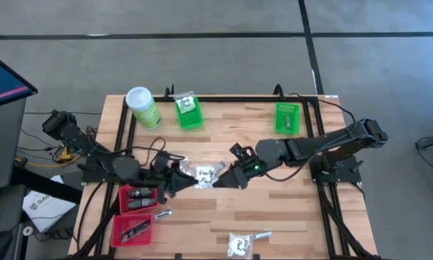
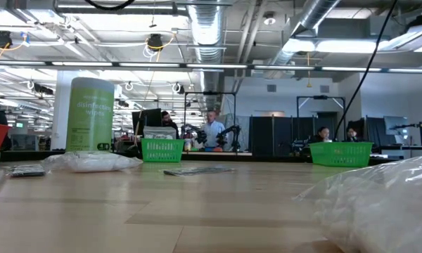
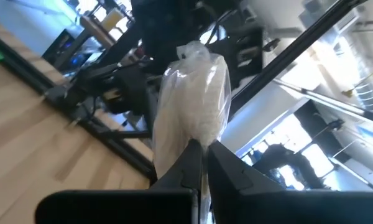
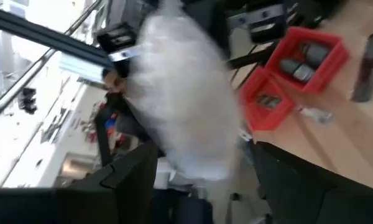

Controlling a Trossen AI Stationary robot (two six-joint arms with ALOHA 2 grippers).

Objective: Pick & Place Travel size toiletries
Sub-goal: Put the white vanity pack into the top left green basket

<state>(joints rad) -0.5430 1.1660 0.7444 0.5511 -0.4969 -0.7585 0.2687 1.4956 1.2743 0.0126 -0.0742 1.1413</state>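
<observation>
A white crinkly packet [image 1: 206, 173] in clear wrap, one of the travel size toiletries, hangs above the middle of the table between my two grippers. My left gripper [image 1: 186, 178] reaches in from the table's left and is shut on it. My right gripper [image 1: 224, 178] comes from the right and stands open, with one finger on either side of the packet [image 4: 186, 106]. More toiletries lie on the table: a packet [image 1: 239, 244] and a silvery sachet [image 1: 261, 235] near the front edge, and another sachet [image 1: 161, 214] beside the red baskets. My left gripper pinches the packet's near end [image 3: 198, 138] between its two fingers. The fingers [image 3: 185, 163] come about level from the table's left. The packet sticks out beyond the fingertips, lifted clear of the table. My right gripper: I cannot tell whether its fingers touch the packet.
A tall light-green canister [image 1: 143, 107] stands at the back left. Two green baskets [image 1: 188, 112] [image 1: 287, 118] sit along the far edge. Two red baskets [image 1: 138, 198] [image 1: 132, 230] holding dark pieces sit at the front left. Bare wood lies at the front right.
</observation>
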